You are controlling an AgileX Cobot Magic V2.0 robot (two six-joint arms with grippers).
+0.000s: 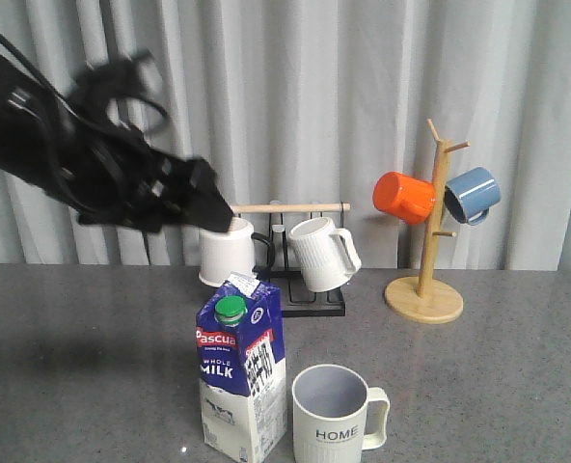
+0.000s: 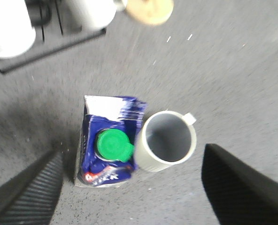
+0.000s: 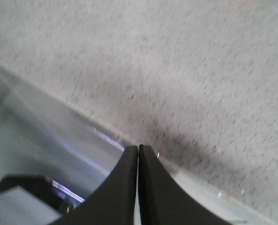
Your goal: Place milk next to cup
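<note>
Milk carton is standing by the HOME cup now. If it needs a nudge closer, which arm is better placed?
Left. Its tool hangs open above the milk carton and the cup, both in its wrist view. The right tool is shut, sees only bare table, and is absent from the front view.

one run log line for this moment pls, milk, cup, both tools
blue-and-white milk carton: upright beside cream HOME mug | left tool: open, raised above carton, empty | right tool: shut, empty | grey table
</note>
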